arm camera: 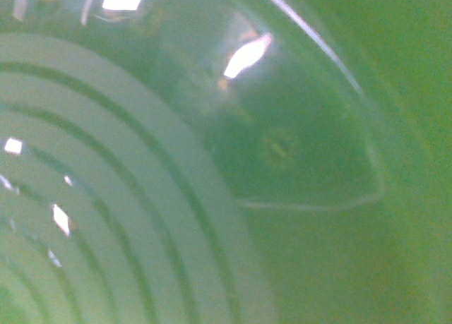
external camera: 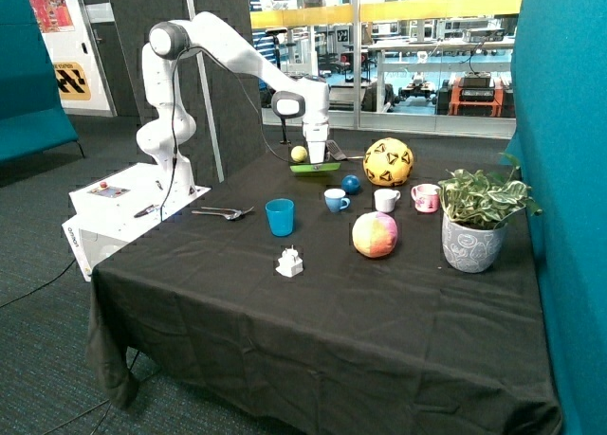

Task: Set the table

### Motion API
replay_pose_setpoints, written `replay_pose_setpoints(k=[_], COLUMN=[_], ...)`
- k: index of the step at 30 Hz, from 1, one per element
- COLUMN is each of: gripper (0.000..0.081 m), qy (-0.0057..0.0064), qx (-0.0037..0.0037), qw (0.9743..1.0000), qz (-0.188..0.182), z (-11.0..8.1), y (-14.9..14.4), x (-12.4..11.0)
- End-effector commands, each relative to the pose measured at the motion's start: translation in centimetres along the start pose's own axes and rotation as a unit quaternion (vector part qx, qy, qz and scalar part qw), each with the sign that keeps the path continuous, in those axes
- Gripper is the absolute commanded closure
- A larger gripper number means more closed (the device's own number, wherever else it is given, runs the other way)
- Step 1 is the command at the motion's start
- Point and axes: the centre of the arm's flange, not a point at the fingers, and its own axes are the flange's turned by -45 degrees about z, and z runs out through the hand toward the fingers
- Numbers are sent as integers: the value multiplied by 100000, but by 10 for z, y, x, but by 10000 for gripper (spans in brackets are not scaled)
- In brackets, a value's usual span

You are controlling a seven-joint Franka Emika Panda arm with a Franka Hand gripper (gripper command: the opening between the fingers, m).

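Note:
The table (external camera: pixel 379 331), under a creased black cloth, has a green plate (external camera: pixel 315 168) held above it near its far edge. My gripper (external camera: pixel 314 156) is holding that plate, and the wrist view holds nothing but the plate's glossy green ringed surface (arm camera: pixel 141 197). Along the table's middle are a blue cup (external camera: pixel 280 216), a white-and-blue cup (external camera: pixel 335 200), a white cup (external camera: pixel 385 200) and a pink mug (external camera: pixel 426 197). Metal cutlery (external camera: pixel 225 212) lies near the edge closest to the robot's base.
A small yellow ball (external camera: pixel 299 154) sits beside the plate, with a yellow soccer ball (external camera: pixel 388 162) and a blue ball (external camera: pixel 351 184) close by. A pink-yellow ball (external camera: pixel 375 234), a potted plant (external camera: pixel 472 228) and a small white object (external camera: pixel 290 262) stand nearer the front. A white box (external camera: pixel 123 203) holds the robot's base.

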Motion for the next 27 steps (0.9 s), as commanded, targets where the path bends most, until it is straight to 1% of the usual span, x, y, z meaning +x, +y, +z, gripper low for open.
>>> replay_pose_setpoints(k=[1, 9, 15, 21, 27], gripper=[808, 808, 808, 808, 808], qy=[227, 227, 227, 227, 226], qx=[12, 15, 16, 18, 22], qw=[99986, 99953, 99933, 99894, 99802], qz=[1670, 3054, 3656, 4607, 6289], z=[-18, -32, -39, -44, -47], y=[7, 16, 26, 43, 54], x=[-13, -29, -48, -72, -93])
